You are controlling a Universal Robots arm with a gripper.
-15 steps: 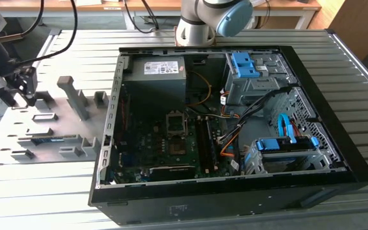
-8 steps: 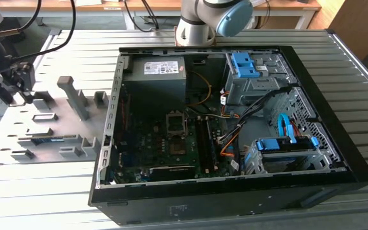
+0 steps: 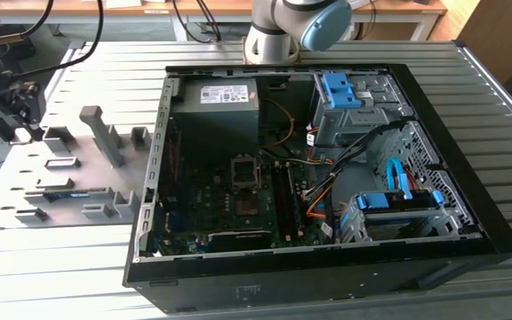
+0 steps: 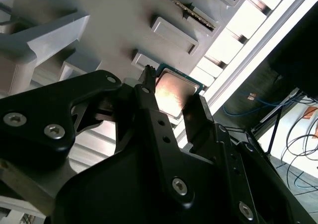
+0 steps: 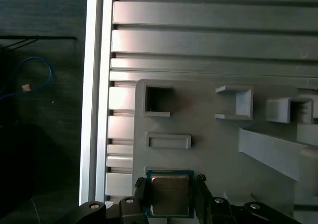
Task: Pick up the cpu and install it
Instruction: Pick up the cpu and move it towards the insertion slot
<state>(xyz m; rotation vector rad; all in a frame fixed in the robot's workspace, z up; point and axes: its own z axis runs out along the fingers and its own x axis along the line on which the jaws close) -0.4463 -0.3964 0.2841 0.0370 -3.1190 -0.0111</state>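
Cpu is held in the gripper above the edge of the grey tray on the bench. Jaws flank two opposite edges.

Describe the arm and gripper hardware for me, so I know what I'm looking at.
The arm is a silver-grey tube with a rounded light-blue joint cap. In the second wrist view the gripper is matte black, with flat angular link plates and two slim fingers, fastened with silver socket-head screws.

A raised block stands near the cpu, bare tray between them.
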